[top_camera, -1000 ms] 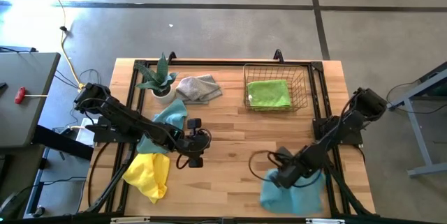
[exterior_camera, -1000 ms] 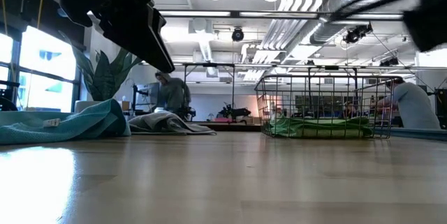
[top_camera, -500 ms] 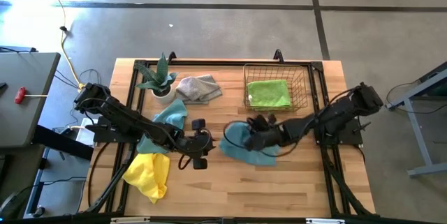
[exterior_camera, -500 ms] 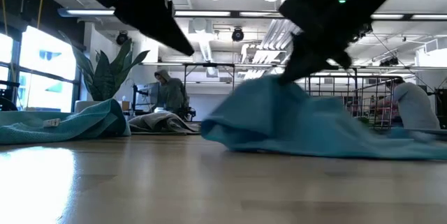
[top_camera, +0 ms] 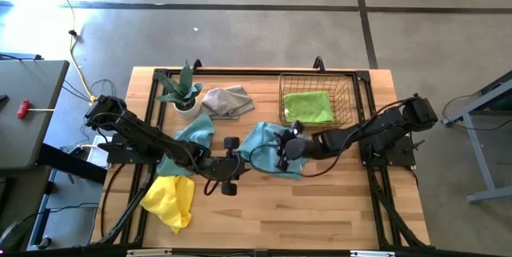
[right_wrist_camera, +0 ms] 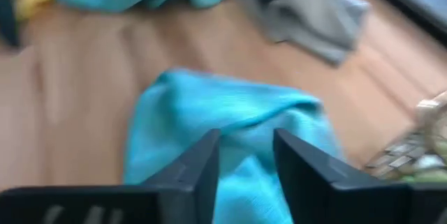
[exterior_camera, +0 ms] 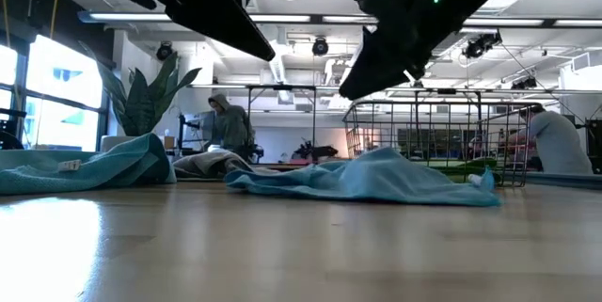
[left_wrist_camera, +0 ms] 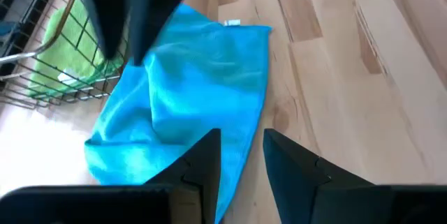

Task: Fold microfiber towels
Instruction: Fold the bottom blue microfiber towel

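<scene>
The rumpled light blue microfiber towel [top_camera: 262, 150] lies loose on the wooden surface [top_camera: 264, 217], just ahead of the right fingers [right_wrist_camera: 244, 155], which stand apart and hold nothing. The left fingers [left_wrist_camera: 241, 158] hover at its near edge, parted, empty. Flattening should come first: each gripper takes one corner and draws outward. Free room lies toward the front; the wire basket [top_camera: 350, 105] crowds the far side.

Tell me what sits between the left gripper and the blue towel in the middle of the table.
Nothing visible. The left gripper hangs beside the blue towel, with only bare table between; the right gripper is above it.
</scene>
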Tool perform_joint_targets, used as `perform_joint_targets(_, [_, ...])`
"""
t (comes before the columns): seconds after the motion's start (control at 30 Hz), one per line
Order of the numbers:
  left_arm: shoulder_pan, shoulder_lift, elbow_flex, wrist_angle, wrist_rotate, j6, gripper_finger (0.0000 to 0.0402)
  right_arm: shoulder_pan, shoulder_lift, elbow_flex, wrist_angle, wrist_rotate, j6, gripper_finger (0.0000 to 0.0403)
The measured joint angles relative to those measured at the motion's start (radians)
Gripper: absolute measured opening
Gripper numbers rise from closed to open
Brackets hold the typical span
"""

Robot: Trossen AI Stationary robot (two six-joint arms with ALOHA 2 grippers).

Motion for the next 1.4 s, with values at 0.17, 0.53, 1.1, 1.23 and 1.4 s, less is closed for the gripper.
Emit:
perform_joint_targets(0.17, [0.000, 0.000, -0.025, 0.009, 0.001, 0.055, 0.0099, 0.044, 0.000, 0.016, -0.072, -0.284, -0.023, 0.0168])
perform_joint_targets(0.53, [0.000, 0.000, -0.122, 0.089, 0.003, 0.055, 0.0099, 0.227, 0.002, -0.005, -0.357, -0.161, 0.020, 0.0140])
perform_joint_targets(1.1, [0.000, 0.000, -0.122, 0.100, 0.011, 0.047, 0.0099, 0.239, 0.141, -0.006, -0.339, -0.201, 0.140, 0.0138])
perform_joint_targets(1.23, [0.000, 0.000, -0.122, 0.101, 0.011, 0.046, 0.0099, 0.234, 0.173, -0.004, -0.323, -0.230, 0.137, 0.0138])
perform_joint_targets(1.4, [-0.001, 0.000, -0.122, 0.102, 0.011, 0.046, 0.0099, 0.227, 0.197, -0.002, -0.321, -0.218, 0.170, 0.0138])
